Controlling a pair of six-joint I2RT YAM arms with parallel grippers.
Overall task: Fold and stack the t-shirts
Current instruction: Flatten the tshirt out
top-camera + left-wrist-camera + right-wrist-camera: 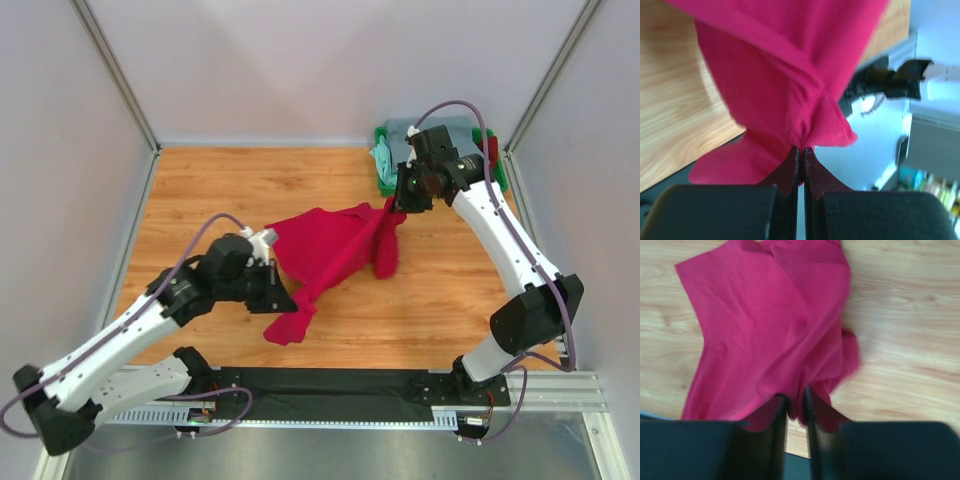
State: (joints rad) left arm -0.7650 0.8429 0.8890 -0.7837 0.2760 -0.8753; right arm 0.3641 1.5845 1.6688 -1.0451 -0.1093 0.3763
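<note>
A bright crimson-red t-shirt point(330, 250) hangs stretched between my two grippers above the wooden table. My left gripper point(272, 262) is shut on its left edge; in the left wrist view the cloth point(790, 85) bunches at the fingertips point(801, 148). My right gripper point(395, 205) is shut on the shirt's right edge; in the right wrist view the red cloth point(770, 325) spreads below the gripper point(796, 400). A sleeve end droops to the table point(290, 325). Other tees, grey-blue point(445, 128), mint-green point(383, 158) and darker red point(491, 148), lie at the back right.
A green plastic tray point(385, 182) holds the other tees at the back right corner, partly hidden by my right arm. Grey walls with metal posts point(120, 75) enclose the wooden table point(220, 190). A black strip point(330, 385) runs along the near edge.
</note>
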